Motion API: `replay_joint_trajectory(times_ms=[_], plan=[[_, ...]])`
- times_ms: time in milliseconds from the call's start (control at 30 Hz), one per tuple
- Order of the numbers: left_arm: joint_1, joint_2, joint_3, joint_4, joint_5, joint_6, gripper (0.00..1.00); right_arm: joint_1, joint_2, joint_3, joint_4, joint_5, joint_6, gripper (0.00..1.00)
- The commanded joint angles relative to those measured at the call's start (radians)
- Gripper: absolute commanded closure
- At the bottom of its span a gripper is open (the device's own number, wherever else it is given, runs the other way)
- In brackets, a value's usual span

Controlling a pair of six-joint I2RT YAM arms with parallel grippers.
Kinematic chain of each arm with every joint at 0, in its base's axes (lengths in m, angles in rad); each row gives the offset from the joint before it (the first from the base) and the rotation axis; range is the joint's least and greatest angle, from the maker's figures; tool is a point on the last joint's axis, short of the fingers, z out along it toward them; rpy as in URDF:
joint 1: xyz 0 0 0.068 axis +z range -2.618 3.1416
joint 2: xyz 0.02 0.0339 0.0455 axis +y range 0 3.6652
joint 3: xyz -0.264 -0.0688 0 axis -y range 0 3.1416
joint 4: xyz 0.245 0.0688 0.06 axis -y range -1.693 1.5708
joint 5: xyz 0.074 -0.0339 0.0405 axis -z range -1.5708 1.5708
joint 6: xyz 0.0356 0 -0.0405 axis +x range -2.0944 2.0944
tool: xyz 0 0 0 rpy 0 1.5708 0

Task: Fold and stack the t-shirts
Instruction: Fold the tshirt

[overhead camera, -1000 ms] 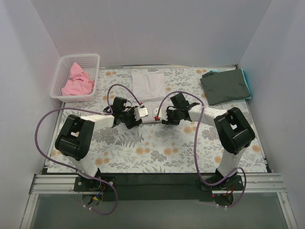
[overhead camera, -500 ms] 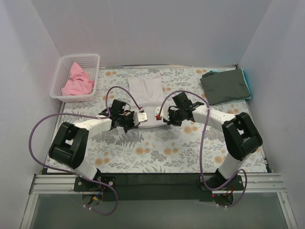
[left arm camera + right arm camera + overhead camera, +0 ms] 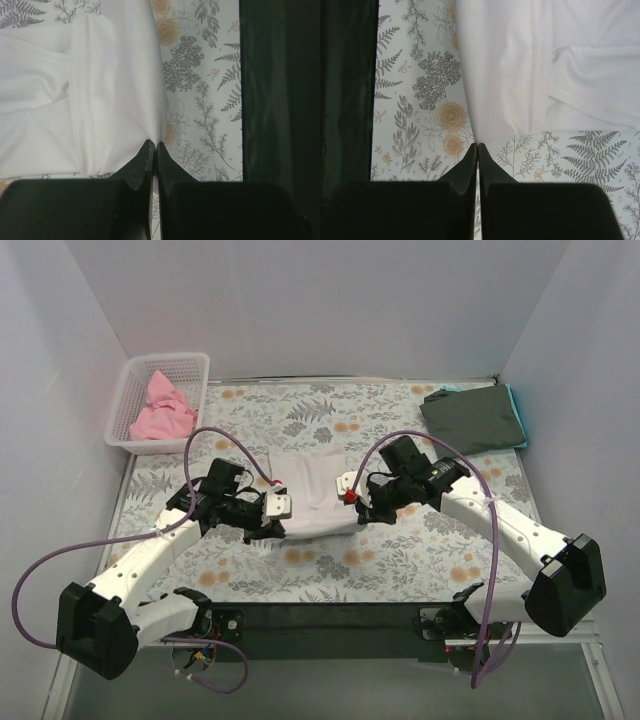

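Well apart from the basket point(image 3: 150, 447), the white t-shirt point(image 3: 312, 490) lies part-folded, its two near corners nipped between the pressed-together tips of the left gripper point(image 3: 153, 146) and right gripper point(image 3: 477, 146); so thin a bite could slip, dropping one corner and skewing the fold.

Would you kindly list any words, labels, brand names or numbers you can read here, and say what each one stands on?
None can be read.
The white t-shirt, the pink t-shirt in the basket, the dark grey-green t-shirt and the floral table cloth carry no lettering.
The left gripper and right gripper, both shut on the white t-shirt, show no markings.
The red patch by the right gripper is too small to tell.
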Motion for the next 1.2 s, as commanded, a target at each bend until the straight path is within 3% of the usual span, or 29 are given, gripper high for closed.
replay_joint_trajectory(times_ms=[0,100,300,567,767,1033,1167], plan=[[0.000,-0.050,0.059,-0.163,0.086,-0.010,1.00,0.004,-0.019,0.075,-0.109,-0.045,0.033,0.99],[0.006,-0.038,0.081,-0.143,0.051,-0.067,1.00,0.002,-0.001,0.110,-0.109,-0.015,0.021,0.99],[0.137,0.075,0.227,-0.203,0.109,0.005,1.00,-0.045,0.051,0.179,-0.109,0.014,-0.056,0.99],[0.241,0.333,0.411,-0.153,0.121,0.042,1.00,-0.133,0.222,0.369,-0.106,-0.009,-0.142,0.99],[0.285,0.551,0.598,-0.070,0.121,-0.021,1.00,-0.205,0.452,0.581,-0.104,-0.028,-0.203,0.99],[0.295,0.892,0.749,0.134,-0.029,-0.160,1.00,-0.252,0.861,0.880,-0.082,-0.012,-0.204,0.99],[0.299,1.020,0.832,0.170,-0.067,-0.208,0.99,-0.266,0.958,0.957,-0.049,0.014,-0.176,0.99]])
